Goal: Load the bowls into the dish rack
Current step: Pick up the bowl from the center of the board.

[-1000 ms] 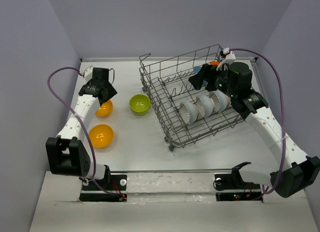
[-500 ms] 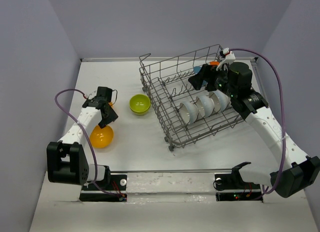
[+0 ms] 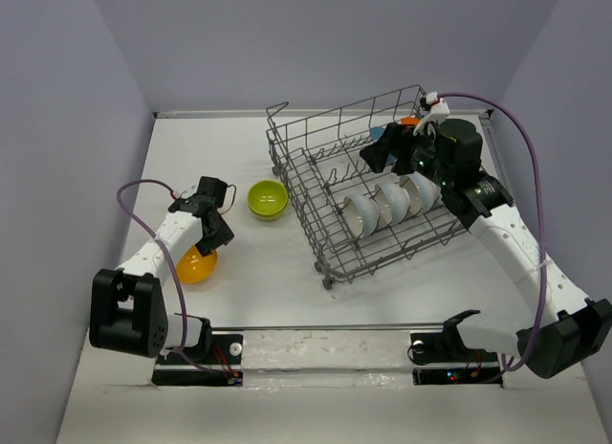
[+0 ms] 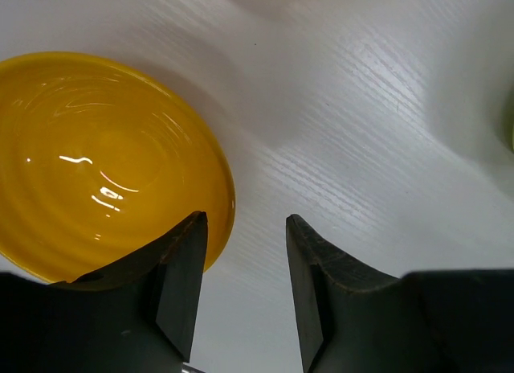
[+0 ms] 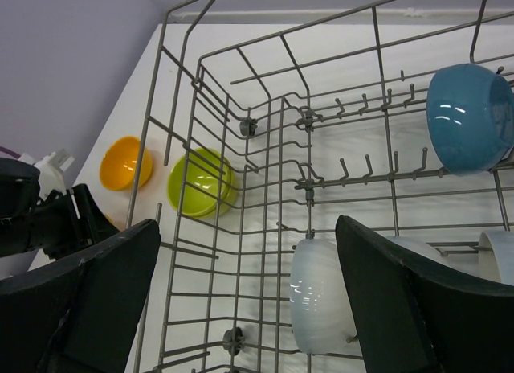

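Observation:
My left gripper (image 3: 207,235) hangs open low over the table, at the right rim of an orange bowl (image 3: 194,266). In the left wrist view the left fingertip (image 4: 191,232) overlaps that orange bowl's (image 4: 96,164) edge, and the gap of the left gripper (image 4: 245,220) shows bare table. A lime green bowl (image 3: 268,199) sits between it and the dish rack (image 3: 296,200). Three white bowls (image 3: 392,203) stand on edge in the rack, with a blue bowl (image 5: 470,116) at its far side. My right gripper (image 5: 247,224) is open above the rack, holding nothing.
A second orange bowl (image 5: 126,162) lies on the table left of the green bowl (image 5: 201,182), seen through the rack's wires (image 5: 190,124). The back wall and side walls close the table in. The left arm's purple cable (image 3: 134,190) loops over the table's left part.
My left arm has swung from the far orange bowl toward the near edge, down to the nearer orange bowl, and its jaws have narrowed a little. The right arm has not moved.

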Tool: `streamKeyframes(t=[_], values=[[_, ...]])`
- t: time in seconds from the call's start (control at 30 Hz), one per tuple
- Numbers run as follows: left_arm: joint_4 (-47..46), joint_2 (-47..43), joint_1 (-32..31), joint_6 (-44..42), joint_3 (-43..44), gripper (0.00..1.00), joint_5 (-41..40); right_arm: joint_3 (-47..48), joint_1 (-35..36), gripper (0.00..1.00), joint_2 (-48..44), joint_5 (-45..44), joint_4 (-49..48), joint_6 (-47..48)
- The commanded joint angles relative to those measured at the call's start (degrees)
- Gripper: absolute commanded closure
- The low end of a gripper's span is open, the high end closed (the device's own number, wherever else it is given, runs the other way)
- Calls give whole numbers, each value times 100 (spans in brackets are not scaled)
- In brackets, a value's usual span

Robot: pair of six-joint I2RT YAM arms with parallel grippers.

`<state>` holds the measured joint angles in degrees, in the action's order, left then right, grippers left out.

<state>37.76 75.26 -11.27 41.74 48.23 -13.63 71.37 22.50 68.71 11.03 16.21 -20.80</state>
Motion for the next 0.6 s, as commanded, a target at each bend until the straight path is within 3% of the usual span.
streamKeyframes(t=[0.0,0.47,0.57], values=[[-58,111,-130,133,-68,48,-35,-62,9,5,-103,93,-267,-3],[188,410,-183,203,55,50,-272,-124,9,4,-138,101,-258,23],[197,463,-183,177,73,56,-228,-141,9,4,-138,93,-267,32]])
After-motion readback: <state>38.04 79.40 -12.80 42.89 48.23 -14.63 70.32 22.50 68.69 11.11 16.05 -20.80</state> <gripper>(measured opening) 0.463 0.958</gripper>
